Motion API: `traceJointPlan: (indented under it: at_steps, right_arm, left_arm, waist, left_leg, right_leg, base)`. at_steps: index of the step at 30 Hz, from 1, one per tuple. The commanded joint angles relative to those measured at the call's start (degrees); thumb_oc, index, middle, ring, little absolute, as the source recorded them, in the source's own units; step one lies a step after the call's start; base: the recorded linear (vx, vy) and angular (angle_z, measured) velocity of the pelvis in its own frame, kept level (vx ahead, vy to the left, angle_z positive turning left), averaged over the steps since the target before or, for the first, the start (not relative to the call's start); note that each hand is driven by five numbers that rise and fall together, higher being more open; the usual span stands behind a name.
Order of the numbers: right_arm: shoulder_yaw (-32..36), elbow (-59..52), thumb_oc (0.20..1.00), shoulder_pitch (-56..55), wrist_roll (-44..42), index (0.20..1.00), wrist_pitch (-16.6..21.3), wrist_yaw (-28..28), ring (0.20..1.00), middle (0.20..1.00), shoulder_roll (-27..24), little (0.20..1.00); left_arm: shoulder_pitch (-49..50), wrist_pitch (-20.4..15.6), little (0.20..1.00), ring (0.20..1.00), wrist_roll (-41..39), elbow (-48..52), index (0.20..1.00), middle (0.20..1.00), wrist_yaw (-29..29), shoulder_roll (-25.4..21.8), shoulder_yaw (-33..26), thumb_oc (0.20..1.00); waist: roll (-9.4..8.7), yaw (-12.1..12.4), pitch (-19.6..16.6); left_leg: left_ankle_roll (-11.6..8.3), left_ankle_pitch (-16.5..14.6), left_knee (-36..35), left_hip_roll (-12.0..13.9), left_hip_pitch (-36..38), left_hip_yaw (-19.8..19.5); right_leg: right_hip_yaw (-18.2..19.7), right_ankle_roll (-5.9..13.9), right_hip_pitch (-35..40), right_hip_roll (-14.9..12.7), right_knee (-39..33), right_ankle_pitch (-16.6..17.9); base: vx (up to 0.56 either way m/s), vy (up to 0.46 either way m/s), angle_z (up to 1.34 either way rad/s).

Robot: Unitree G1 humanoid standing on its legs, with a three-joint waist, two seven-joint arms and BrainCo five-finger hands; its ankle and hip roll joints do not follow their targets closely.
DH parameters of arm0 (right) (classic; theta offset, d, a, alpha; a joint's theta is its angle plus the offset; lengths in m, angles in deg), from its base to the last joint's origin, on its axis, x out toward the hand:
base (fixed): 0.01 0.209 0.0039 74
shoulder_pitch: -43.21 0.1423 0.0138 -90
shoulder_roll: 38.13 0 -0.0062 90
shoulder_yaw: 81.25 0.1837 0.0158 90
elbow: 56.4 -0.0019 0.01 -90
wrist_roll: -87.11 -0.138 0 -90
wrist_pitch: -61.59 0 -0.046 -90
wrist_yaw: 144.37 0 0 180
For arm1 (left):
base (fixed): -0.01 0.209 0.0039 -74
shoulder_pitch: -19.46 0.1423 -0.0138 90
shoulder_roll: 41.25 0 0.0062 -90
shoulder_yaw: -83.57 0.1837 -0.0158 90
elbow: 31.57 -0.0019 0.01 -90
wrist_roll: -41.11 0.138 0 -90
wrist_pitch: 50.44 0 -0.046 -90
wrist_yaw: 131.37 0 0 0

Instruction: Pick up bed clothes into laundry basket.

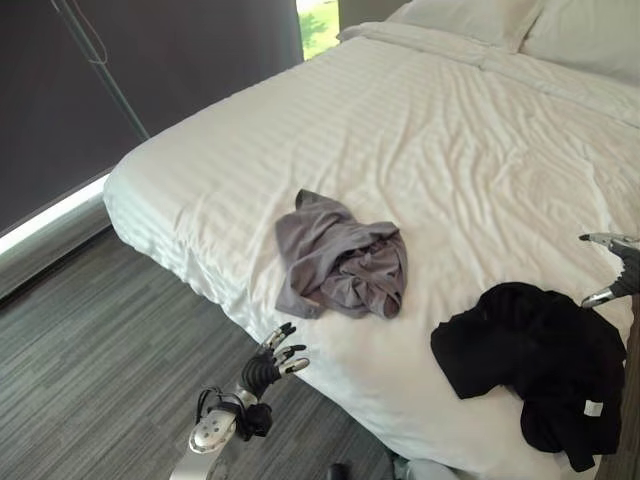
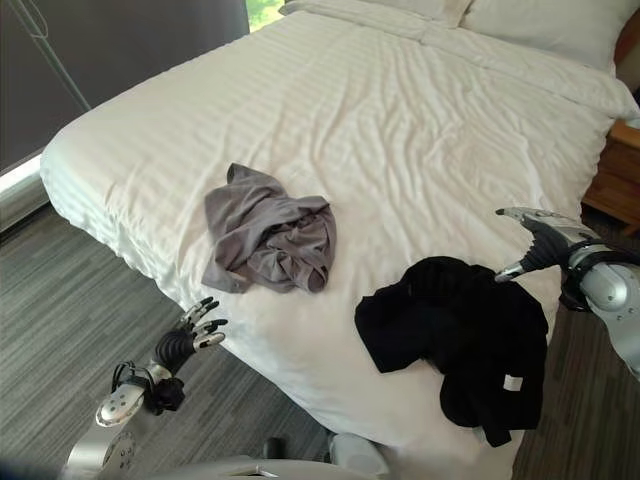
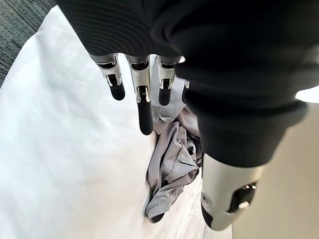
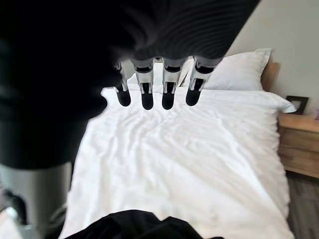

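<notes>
White striped bedding covers the bed (image 1: 420, 130), with pillows (image 2: 545, 25) at its head and a wooden nightstand (image 2: 615, 175) beside it. Near the bed's foot edge lies a black garment (image 2: 455, 335); the right hand (image 2: 545, 245) hovers just beside it, fingers (image 4: 147, 94) straight and apart. A grey garment (image 1: 340, 260) lies further in; the left hand (image 1: 270, 368) hangs off the bed's edge, fingers (image 3: 144, 107) relaxed, short of it.

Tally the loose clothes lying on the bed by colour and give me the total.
Grey garment: 1
Black garment: 1
Total: 2, both lying crumpled on the white bed, neither held by a hand.
</notes>
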Motion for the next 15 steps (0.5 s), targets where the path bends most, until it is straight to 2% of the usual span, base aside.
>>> traceJointPlan:
  at_steps: [1, 3, 4, 6, 8, 10, 11, 12, 13, 15]
  right_arm:
    - [2.9, -2.0, 1.0, 0.4, 8.9, 1.0, 0.7, 1.3, 1.0, 1.0, -0.3, 1.0]
    - [3.4, -1.9, 1.0, -1.2, 10.4, 1.0, 1.2, 2.1, 1.0, 1.0, 0.6, 1.0]
    - [1.7, 0.7, 1.0, -1.5, 13.1, 1.0, 1.2, 4.3, 1.0, 1.0, 3.9, 1.0]
    - [-0.3, 2.4, 1.0, -0.7, 14.9, 1.0, 1.4, 6.2, 1.0, 1.0, 5.8, 1.0]
    - [-7.1, 10.9, 1.0, 2.4, 17.8, 1.0, 1.2, 10.6, 1.0, 1.0, 10.1, 1.0]
    - [-16.9, 20.0, 1.0, 8.0, 21.2, 1.0, 0.7, 12.7, 1.0, 1.0, 14.7, 1.0]
    - [-21.1, 24.8, 1.0, 11.3, 21.3, 1.0, 0.4, 13.5, 1.0, 1.0, 17.9, 1.0]
    - [-26.9, 33.2, 1.0, 15.8, 20.1, 1.0, -0.3, 14.8, 1.0, 1.0, 24.0, 1.0]
    - [-30.8, 39.5, 1.0, 18.7, 19.8, 1.0, -0.4, 15.7, 1.0, 1.0, 28.0, 1.0]
    - [-39.6, 53.3, 1.0, 21.4, 23.1, 1.0, -1.0, 15.0, 1.0, 1.0, 39.6, 1.0]
  left_arm:
    - [0.2, -1.8, 1.0, 1.0, -0.1, 0.1, 1.0, 1.0, -1.0, -1.9, -0.4, 1.0]
    - [0.2, -2.0, 1.0, 1.0, 0.0, 0.2, 1.0, 1.0, -0.9, -1.9, -0.4, 1.0]
    - [0.0, -2.4, 1.0, 1.0, 0.0, 0.8, 1.0, 1.0, -0.4, -2.1, -0.2, 1.0]
    - [-0.1, -2.7, 1.0, 1.0, -0.2, 1.0, 1.0, 1.0, 0.0, -2.4, -0.4, 1.0]
    - [-1.0, -3.6, 1.0, 1.0, -0.9, 0.9, 1.0, 1.0, 1.3, -3.2, 0.2, 1.0]
    - [-2.0, -4.5, 1.0, 1.0, -1.9, 1.6, 1.0, 1.0, 2.5, -4.5, 0.5, 1.0]
    - [-2.5, -4.9, 1.0, 1.0, -2.5, 2.1, 1.0, 1.0, 3.0, -5.2, 0.6, 1.0]
    - [-3.1, -5.7, 1.0, 1.0, -3.4, 2.6, 1.0, 1.0, 3.7, -5.8, 1.0, 1.0]
    - [-3.2, -6.0, 1.0, 1.0, -3.5, 2.9, 1.0, 1.0, 4.1, -6.2, 1.0, 1.0]
    - [-2.1, -6.6, 1.0, 1.0, -4.3, 5.2, 1.0, 1.0, 4.6, -6.7, 1.0, 1.0]
  waist:
    - [-2.17, -0.4, -2.3]
    - [-2.1, -0.3, -2.2]
    - [-1.81, 0.3, -1.6]
    - [-1.73, 0.4, -1.4]
    - [-1.29, 1.1, -0.6]
    - [-0.68, 2.0, 0.7]
    - [-0.32, 2.4, 1.3]
    - [0.67, 3.7, 2.0]
    - [1.07, 4.0, 2.0]
    - [3.86, 5.8, 2.1]
  left_leg:
    - [-1.4, 2.5, 0.2, 1.1, -4.5, -6.3]
    - [-1.35, 2.5, 0.2, 1.1, -4.8, -6.3]
    - [-1.3, 2.8, 0.2, 0.9, -5.8, -6.5]
    - [-1.32, 2.9, 0.2, 0.8, -6.4, -6.7]
    - [-1.44, 3.5, 0.2, 0.6, -7.8, -7.1]
    - [-1.63, 4.2, 0.2, 0.4, -9.9, -7.6]
    - [-1.76, 4.7, 0.2, 0.3, -11.1, -7.8]
    - [-2.02, 5.5, 0.2, -0.2, -13.1, -8.1]
    - [-2.2, 5.9, 0.2, -0.4, -14.4, -8.4]
    - [-3.01, 7.1, 0.2, -1.1, -17.9, -9.1]
  right_leg:
    - [-0.8, 5.22, 0.6, -5.4, 3.2, -3.9]
    - [-0.8, 5.27, 0.3, -5.4, 3.3, -3.8]
    - [-0.8, 5.25, -0.4, -5.6, 3.2, -3.6]
    - [-0.8, 5.24, -0.8, -5.6, 3.1, -3.4]
    - [-1.3, 5.21, -1.8, -5.9, 2.6, -3.0]
    - [-1.5, 5.18, -3.4, -6.2, 2.1, -2.2]
    - [-1.7, 5.15, -4.2, -6.4, 1.8, -1.8]
    - [-2.1, 5.11, -5.7, -6.6, 1.2, -1.1]
    - [-2.4, 5.15, -6.8, -6.7, 1.0, -0.8]
    - [-3.6, 5.09, -9.4, -7.1, 1.0, -0.8]
  base:
    - [-0.04, 0.017, -0.05]
    - [-0.03, 0.002, -0.05]
    - [-0.06, 0.004, -0.07]
    - [-0.06, -0.001, -0.06]
    - [-0.1, -0.012, -0.09]
    - [-0.15, -0.027, -0.05]
    - [-0.21, -0.032, 0.01]
    - [-0.17, -0.038, -0.06]
    - [-0.17, -0.025, 0.09]
    - [-0.09, 0.009, 0.18]
